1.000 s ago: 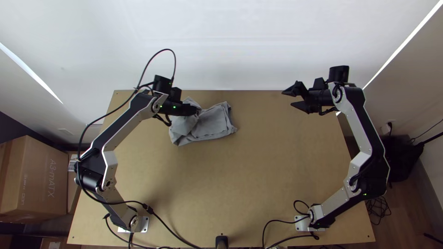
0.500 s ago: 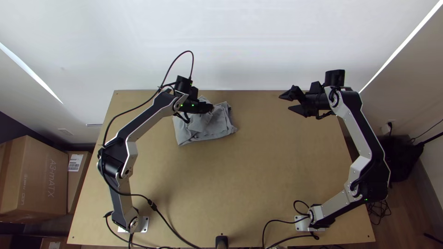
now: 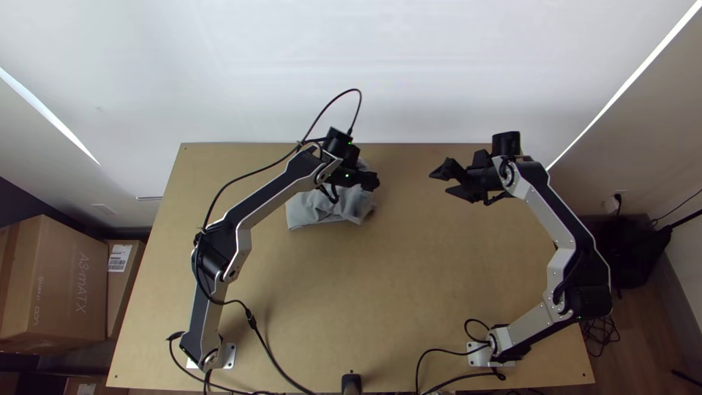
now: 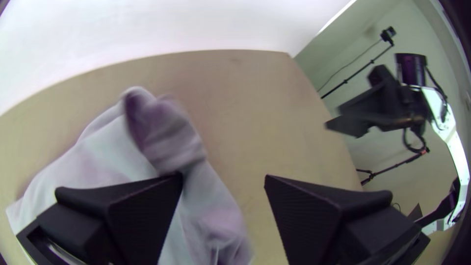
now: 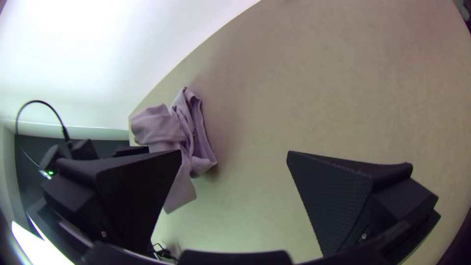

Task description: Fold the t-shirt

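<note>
Beneath and left of the black two-fingered left gripper [image 3: 375, 181] lies the light-grey fabric t-shirt [image 3: 322, 208], bunched on the light wooden table [image 3: 329, 292]. This claw's fingers are spread; whether either contacts the cloth cannot be determined. Right of the left gripper, well apart from the t-shirt, is the black two-fingered right gripper [image 3: 441, 182]. Its fingers are likewise spread, with bare tabletop between them and their tips directed toward the left gripper.
</note>
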Available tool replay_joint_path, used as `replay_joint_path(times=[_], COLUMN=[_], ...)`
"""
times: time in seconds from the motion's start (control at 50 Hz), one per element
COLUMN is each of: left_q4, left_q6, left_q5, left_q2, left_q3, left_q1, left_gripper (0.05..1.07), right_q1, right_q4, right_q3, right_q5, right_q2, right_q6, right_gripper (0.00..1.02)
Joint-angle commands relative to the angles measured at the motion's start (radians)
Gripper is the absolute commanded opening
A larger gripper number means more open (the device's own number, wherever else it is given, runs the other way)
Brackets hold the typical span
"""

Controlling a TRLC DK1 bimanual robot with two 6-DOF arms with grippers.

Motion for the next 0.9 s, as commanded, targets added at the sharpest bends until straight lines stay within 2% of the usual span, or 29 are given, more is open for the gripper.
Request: replay_joint_path(times=[0.0,0.22,0.32,0.64,0.88], left_q4=[0.036,0.014,-0.030,-0.168,-0.233], left_q6=[0.016,0.050,0.061,0.107,0.128], left_q5=[-0.017,-0.017,-0.015,-0.015,-0.017], left_q2=[-0.071,-0.165,-0.229,-0.462,-0.606], left_q3=[0.059,0.062,0.062,0.051,0.003], left_q1=[0.000,0.096,0.159,0.360,0.441], left_gripper=[1.02,1.02,1.03,1.03,1.03], right_q1=[0.055,0.181,0.215,0.246,0.252], right_q4=[0.030,0.035,0.035,0.034,0.034], right_q3=[-0.045,0.042,0.110,0.292,0.411], right_q5=[0.029,0.097,0.106,0.106,0.105], right_q2=[-0.002,0.050,0.110,0.351,0.495], right_q6=[-0.026,-0.065,-0.063,-0.048,-0.054], right_gripper=[0.99,0.99,0.99,0.99,0.99])
